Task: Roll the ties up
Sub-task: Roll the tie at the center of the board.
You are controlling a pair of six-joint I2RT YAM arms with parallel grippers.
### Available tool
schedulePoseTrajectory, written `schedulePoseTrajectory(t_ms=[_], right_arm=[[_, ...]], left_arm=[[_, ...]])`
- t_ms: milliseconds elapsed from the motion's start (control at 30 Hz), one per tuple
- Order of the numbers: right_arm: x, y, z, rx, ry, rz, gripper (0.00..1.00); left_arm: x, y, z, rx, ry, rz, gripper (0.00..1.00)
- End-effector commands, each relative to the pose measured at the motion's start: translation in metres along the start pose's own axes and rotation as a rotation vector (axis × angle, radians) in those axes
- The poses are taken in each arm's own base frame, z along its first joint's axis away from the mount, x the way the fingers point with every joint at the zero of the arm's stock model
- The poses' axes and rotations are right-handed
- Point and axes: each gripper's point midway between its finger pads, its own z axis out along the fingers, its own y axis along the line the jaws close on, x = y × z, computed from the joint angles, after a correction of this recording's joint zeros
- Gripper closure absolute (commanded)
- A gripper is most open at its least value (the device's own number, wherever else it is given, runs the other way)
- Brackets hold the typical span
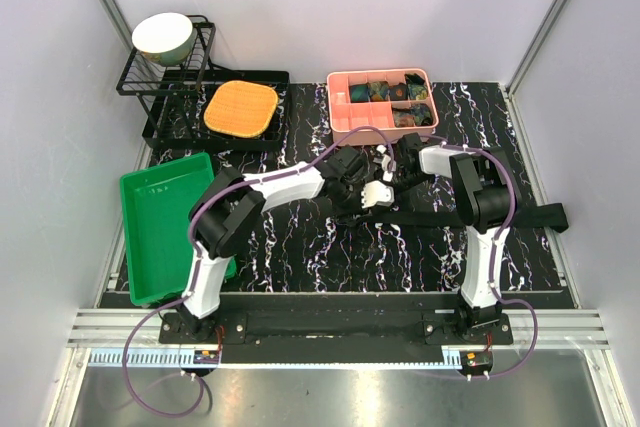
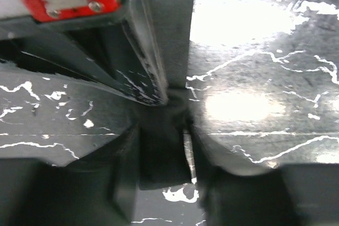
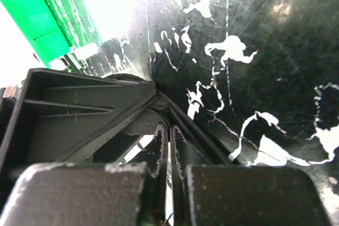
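A black tie (image 1: 520, 215) lies across the marbled table, its wide end to the right, its other end bunched under both grippers near the middle. My left gripper (image 1: 362, 199) is low over that end. In the left wrist view its jaws (image 2: 169, 152) stand apart around a strip of the tie (image 2: 159, 157), with a sliver of table showing on the strip's right side. My right gripper (image 1: 392, 162) is shut, only a thin slit between its fingers (image 3: 169, 133), and its tips rest against a fold of the tie (image 3: 151, 115). Several rolled ties (image 1: 385, 97) fill a pink tray.
The pink tray (image 1: 340, 127) stands at the back centre. A green tray (image 1: 150, 217) lies at the left, close to the left arm. Behind it a black rack (image 1: 165, 87) holds a pale bowl (image 1: 163, 35) and an orange mat (image 1: 241, 108).
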Motion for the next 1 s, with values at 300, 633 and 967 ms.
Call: schedulePoseTrajectory(t_ms=[300,633,967], right_arm=[[-0.005,-0.027,0.009,0.11,0.011,-0.068,1.0],[-0.002,-0.018,0.007,0.104,0.007,-0.106,1.0],[0.001,-0.011,0.007,0.076,0.015,-0.118,1.0]], left_arm=[[0.02,0.007,-0.031,0.0,-0.083,-0.117,0.37],[0.0,0.012,-0.025,0.039,-0.133,-0.129,0.34],[-0.02,0.012,-0.011,0.011,-0.108,-0.062,0.37]])
